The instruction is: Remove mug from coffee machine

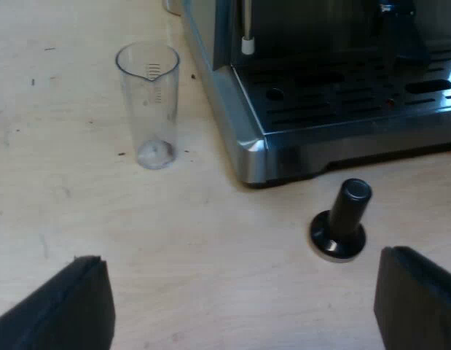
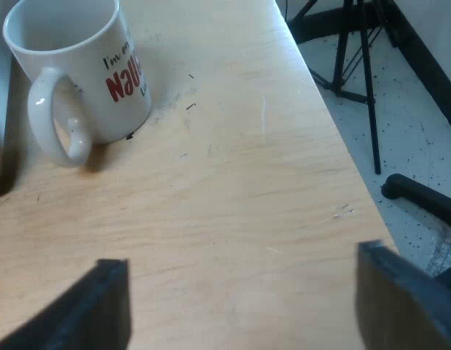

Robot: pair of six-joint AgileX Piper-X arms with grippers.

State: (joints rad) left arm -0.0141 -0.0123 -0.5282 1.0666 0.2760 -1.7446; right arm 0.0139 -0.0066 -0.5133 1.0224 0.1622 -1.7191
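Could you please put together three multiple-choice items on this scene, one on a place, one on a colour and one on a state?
1. Where does the mug stand?
A. On the machine's drip tray
B. On the wooden table
C. Between the fingers of a claw

2. What colour is the large lettering on the mug?
A. Blue
B. Green
C. Red

3. What state is the right claw in?
A. Open and empty
B. Shut on the mug's handle
C. Shut on the tamper

Answers:
1 B, since the mug stands upright on bare wood.
2 C, since the big letters on its white side are red.
3 A, since the two black fingers stand wide apart with only table between them, short of the mug.
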